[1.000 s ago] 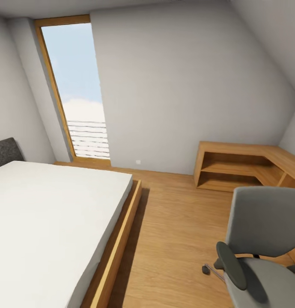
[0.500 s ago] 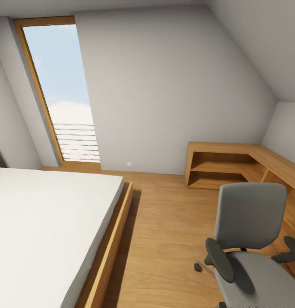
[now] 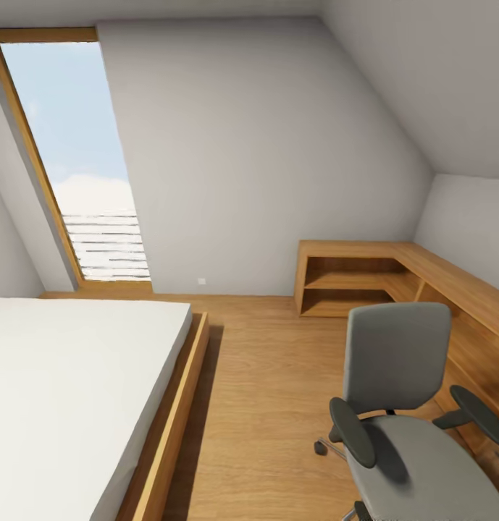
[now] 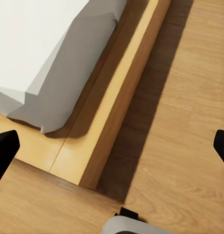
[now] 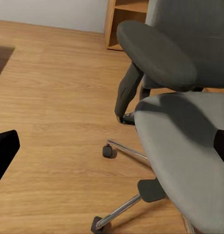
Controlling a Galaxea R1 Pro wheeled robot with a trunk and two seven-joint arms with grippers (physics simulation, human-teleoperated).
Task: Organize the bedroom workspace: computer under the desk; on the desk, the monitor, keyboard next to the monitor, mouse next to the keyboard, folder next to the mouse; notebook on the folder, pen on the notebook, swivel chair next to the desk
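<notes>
A grey-walled attic bedroom with a sloping ceiling and a warm wooden floor (image 3: pixel 278 405) lies ahead. The swivel chair (image 3: pixel 405 412) stands at the lower right of the head view, its grey back upright and turned toward the far wall, its grey seat bare, with nothing lying on it that I can see. Its dark armrests stick out on either side, and one small caster shows on the floor beside the seat. The right wrist view looks down on the same chair (image 5: pixel 180 122) from close by: a dark padded armrest, the grey seat under it, and chrome legs ending in black casters on the boards. Just behind the chair and to its right runs a low wooden shelf unit (image 3: pixel 365 278) that turns the corner and follows the right-hand wall. Across the open floor to the left is a bed (image 3: pixel 68 391) with a white mattress on a wooden frame, and its corner also appears in the left wrist view (image 4: pixel 48 63). Behind the bed a tall window (image 3: pixel 75 159) in a wooden frame shows sky. The left gripper (image 4: pixel 112 148) and the right gripper (image 5: pixel 112 151) each show only two black fingertips at opposite edges of their views, spread wide apart with nothing between them.
</notes>
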